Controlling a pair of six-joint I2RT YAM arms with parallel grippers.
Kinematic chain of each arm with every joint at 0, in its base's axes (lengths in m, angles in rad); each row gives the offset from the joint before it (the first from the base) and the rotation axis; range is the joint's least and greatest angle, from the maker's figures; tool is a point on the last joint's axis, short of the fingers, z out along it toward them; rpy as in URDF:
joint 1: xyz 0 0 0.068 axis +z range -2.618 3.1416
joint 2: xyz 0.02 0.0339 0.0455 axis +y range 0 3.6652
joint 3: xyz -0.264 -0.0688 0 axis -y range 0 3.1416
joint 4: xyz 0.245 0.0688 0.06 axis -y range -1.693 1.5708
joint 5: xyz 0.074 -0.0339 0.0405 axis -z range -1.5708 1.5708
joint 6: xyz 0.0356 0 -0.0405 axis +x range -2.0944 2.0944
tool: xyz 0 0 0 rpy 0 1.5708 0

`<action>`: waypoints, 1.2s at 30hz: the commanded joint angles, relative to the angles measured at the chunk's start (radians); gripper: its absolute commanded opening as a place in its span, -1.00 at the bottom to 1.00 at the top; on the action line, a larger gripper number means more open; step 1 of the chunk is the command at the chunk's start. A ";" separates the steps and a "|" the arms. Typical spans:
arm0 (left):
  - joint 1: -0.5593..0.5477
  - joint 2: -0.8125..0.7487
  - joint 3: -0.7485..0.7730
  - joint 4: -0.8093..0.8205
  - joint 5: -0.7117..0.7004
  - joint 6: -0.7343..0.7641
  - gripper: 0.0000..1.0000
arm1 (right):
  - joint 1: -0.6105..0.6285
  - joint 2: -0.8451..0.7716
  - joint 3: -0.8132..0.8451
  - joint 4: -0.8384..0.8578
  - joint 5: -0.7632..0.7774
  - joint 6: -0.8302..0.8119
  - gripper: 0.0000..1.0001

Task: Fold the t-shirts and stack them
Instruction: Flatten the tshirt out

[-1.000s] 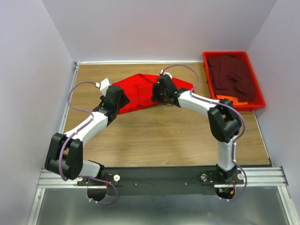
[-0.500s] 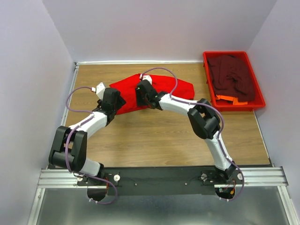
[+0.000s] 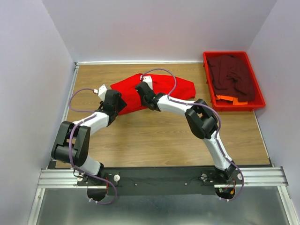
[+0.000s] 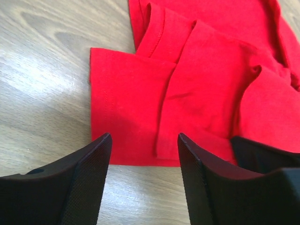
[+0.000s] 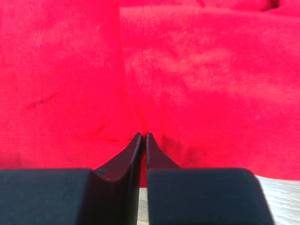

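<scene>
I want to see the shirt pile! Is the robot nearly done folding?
Not yet. The red t-shirt is partly folded on the table. The right gripper is shut on its cloth and the left gripper is open at its edge. The maroon t-shirt lies crumpled in the red tray, so nothing is stacked.

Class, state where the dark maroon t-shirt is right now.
Top view: the maroon t-shirt lies bundled inside the red tray, far right on the table, apart from the red t-shirt.

White-and-black arms (image 3: 91, 123), purple cables (image 3: 159, 70)
</scene>
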 commanded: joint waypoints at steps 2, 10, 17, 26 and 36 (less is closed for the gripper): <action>0.001 0.022 -0.012 0.050 0.023 -0.007 0.27 | -0.002 -0.090 -0.022 -0.017 0.055 -0.004 -0.76; 0.001 0.036 -0.020 0.069 0.034 0.000 0.17 | -0.002 -0.164 -0.064 -0.018 0.017 0.004 -0.99; 0.001 0.038 -0.032 0.076 0.028 -0.001 0.12 | -0.003 -0.349 -0.124 -0.020 0.079 -0.029 -0.99; 0.003 -0.020 -0.040 0.078 0.044 -0.001 0.11 | -0.026 -0.627 -0.313 -0.029 0.222 -0.059 -0.99; 0.003 -0.077 -0.043 0.037 0.034 -0.001 0.12 | -0.190 -0.945 -0.633 -0.124 0.314 0.008 -0.99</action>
